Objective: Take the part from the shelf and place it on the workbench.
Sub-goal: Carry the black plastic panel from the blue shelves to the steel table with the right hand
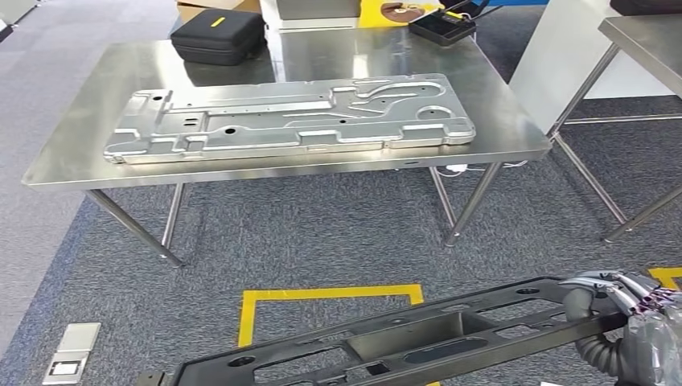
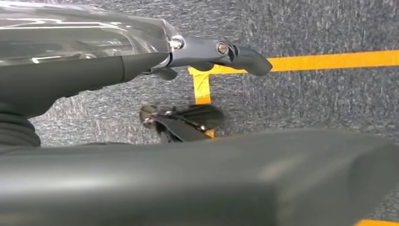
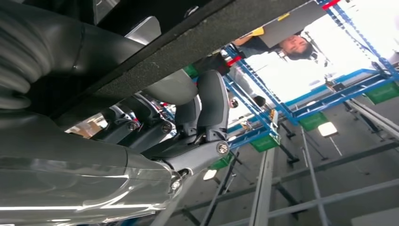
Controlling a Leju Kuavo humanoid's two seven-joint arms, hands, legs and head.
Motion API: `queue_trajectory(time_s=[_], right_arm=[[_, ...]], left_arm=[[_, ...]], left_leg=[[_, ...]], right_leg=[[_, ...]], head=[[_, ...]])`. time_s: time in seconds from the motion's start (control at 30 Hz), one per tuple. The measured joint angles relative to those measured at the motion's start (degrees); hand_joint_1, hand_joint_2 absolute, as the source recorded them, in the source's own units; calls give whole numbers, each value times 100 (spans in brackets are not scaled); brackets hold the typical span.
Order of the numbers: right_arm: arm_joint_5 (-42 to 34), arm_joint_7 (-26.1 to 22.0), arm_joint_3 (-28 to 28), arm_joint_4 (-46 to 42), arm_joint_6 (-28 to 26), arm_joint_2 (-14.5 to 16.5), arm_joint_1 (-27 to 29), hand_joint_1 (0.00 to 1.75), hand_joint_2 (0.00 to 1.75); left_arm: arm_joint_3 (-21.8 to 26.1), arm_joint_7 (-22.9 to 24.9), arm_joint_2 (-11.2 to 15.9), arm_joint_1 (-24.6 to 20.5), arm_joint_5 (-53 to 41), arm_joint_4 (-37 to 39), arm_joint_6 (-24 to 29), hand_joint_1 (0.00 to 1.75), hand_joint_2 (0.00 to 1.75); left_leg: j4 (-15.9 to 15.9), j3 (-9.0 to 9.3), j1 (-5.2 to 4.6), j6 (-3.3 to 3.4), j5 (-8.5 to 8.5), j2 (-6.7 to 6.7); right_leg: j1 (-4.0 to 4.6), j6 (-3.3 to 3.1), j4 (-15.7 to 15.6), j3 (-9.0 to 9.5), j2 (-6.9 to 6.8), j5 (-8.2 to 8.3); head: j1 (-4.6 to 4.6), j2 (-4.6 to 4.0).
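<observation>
A long black frame-like part (image 1: 418,338) with cut-outs hangs level above the carpet at the bottom of the head view. My right hand (image 1: 635,322) grips its right end; in the right wrist view the fingers (image 3: 207,108) curl around the part's dark edge (image 3: 197,42). In the left wrist view the thumb of my left hand (image 2: 141,66) lies blurred close to the camera; the hand is open and empty, a finger pointing out over the carpet. The steel workbench (image 1: 96,121) stands ahead, past a strip of carpet.
A large silver stamped panel (image 1: 289,117) covers most of the workbench. A black case (image 1: 219,34) and a black device (image 1: 441,26) sit at its far edge. Yellow floor tape (image 1: 330,296) marks the carpet. Another steel table (image 1: 643,32) stands right. A blue rack (image 3: 301,103) and a person (image 3: 263,44) are behind.
</observation>
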Motion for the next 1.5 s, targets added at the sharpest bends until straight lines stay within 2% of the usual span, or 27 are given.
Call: queue_trajectory(time_s=[0.03,0.07,0.1,0.17,0.2,0.23,0.3,0.4,0.47,0.53,0.57,0.6,0.67,0.7,0.77,0.9,0.97,1.03,1.07,1.1,1.13,1.17,1.23,1.3,1.4,1.47,1.5], right_arm=[[1,-1,8,9,-1,10,0,175,175],[4,-1,16,19,-1,20,0,175,175],[8,-1,23,27,-1,30,-1,175,175],[17,-5,36,36,-2,44,-7,175,175],[20,-7,40,39,-3,48,-15,175,175],[22,-8,44,42,-4,54,-23,175,175],[26,-9,49,45,-5,65,-33,175,175],[31,-9,59,47,-6,73,-53,175,175],[32,-9,72,51,-6,74,-69,175,175],[32,-9,88,68,-5,76,-72,175,175],[32,-9,96,79,-5,78,-70,175,175],[32,-9,103,87,-5,78,-71,175,175],[32,-9,115,97,-5,78,-74,175,175],[32,-9,121,103,-5,79,-76,175,175],[33,-8,128,116,-5,84,-75,175,175],[35,-9,131,124,-6,94,-72,175,175],[36,-9,131,122,-7,97,-73,175,175],[37,-9,132,122,-7,101,-72,175,175],[37,-9,132,123,-7,104,-71,175,175],[37,-9,132,124,-7,106,-71,175,175],[37,-9,133,123,-7,109,-71,175,175],[37,-9,133,122,-7,110,-71,175,175],[37,-9,133,124,-8,117,-74,175,175],[38,-7,134,126,-10,129,-72,175,175],[56,-5,137,117,-10,135,-74,175,175],[68,-3,142,111,-10,137,-81,175,175],[72,-2,146,114,-10,138,-81,175,175]], left_arm=[[0,1,0,9,1,0,1,0,175],[0,1,1,17,1,0,1,0,175],[0,2,1,22,1,0,2,0,175],[0,2,8,22,1,0,2,0,175],[-1,2,14,21,1,1,2,0,175],[-1,2,19,16,1,1,2,0,175],[-2,1,25,11,1,1,3,0,175],[-1,-1,30,8,2,0,4,0,175],[-1,-2,29,0,2,0,2,0,175],[-2,-1,27,-2,0,0,-1,0,175],[-2,0,26,0,-1,0,-1,0,175],[-1,0,26,3,-1,0,-1,0,175],[0,0,27,8,-1,0,-1,0,175],[0,0,27,3,-1,0,-1,0,175],[-1,0,29,-5,-1,0,-1,0,175],[-1,-1,29,-18,-2,0,-1,0,175],[-2,-2,27,-25,-2,0,-2,0,175],[-2,-2,26,-13,-2,0,-3,0,175],[-2,-1,26,-5,-2,0,-3,0,175],[-2,-1,26,2,-2,0,-3,0,175],[-2,0,26,4,-2,0,-3,0,175],[-2,0,26,4,-1,0,-3,0,175],[-3,-1,33,2,-1,0,-3,0,175],[-4,-1,37,-2,-2,0,-4,0,175],[-3,-3,38,-9,-1,0,-5,0,175],[-4,-5,36,-10,-2,0,-5,0,175],[-3,-6,32,-10,-2,0,-7,0,175]], left_leg=[[294,-178,3,-6,-60,0],[394,-269,3,0,-3,0],[260,-249,1,17,168,0],[-429,5,-17,90,632,-2],[-744,131,-35,128,786,-3],[-954,215,-53,162,841,-4],[-1071,252,-80,196,795,-6],[-1201,341,-42,239,788,-2],[-1255,412,-20,275,778,6],[-1257,450,-19,290,742,11],[-1256,477,-17,286,717,11],[-1254,514,-12,274,689,8],[-1248,613,2,231,612,0],[-1236,649,-2,202,575,-4],[-1217,659,-22,151,527,-7],[-1105,625,-18,86,421,-5],[-572,369,-6,31,155,-4],[226,-78,3,5,-126,-4],[467,-243,2,10,-144,-4],[495,-309,-1,28,-38,-5],[284,-263,-10,63,180,-5],[-91,-140,-28,118,456,-7],[-715,95,-79,243,804,-9],[-917,169,-128,321,808,-11],[-1133,277,-96,334,768,-7],[-1253,391,-48,328,773,-3],[-1270,427,-45,334,758,-3]], right_leg=[[2,-8,0,21,-1,-19],[4,-9,1,51,3,-41],[7,-6,1,92,8,-67],[13,10,-3,185,15,-128],[17,27,-3,214,23,-154],[18,50,-4,220,27,-171],[14,107,-21,206,36,-182],[12,191,69,205,29,-281],[13,220,603,-48,29,-544],[11,247,1322,-478,29,-774],[7,264,1493,-614,28,-750],[2,282,1433,-636,27,-603],[-12,312,788,-402,23,-130],[-8,316,464,-272,22,28],[3,258,150,-156,26,84],[-1,101,96,-127,30,20],[-8,41,89,-88,12,-12],[1,2,90,-55,5,-50],[7,-6,90,-30,8,-70],[15,-10,90,6,15,-95],[25,-9,89,53,22,-123],[32,-7,86,104,28,-155],[34,15,78,165,37,-204],[18,64,66,155,42,-220],[26,150,63,176,33,-266],[31,188,402,40,30,-452],[31,207,738,-144,31,-592]], head=[[1,0],[1,0],[1,0],[1,0],[-1,0],[-3,0],[-6,0],[-3,0],[0,0],[1,0],[1,0],[1,0],[1,0],[1,0],[0,0],[-3,0],[-4,0],[-4,0],[-4,0],[-3,0],[-3,0],[-3,0],[-2,0],[-1,0],[1,0],[3,0],[4,0]])
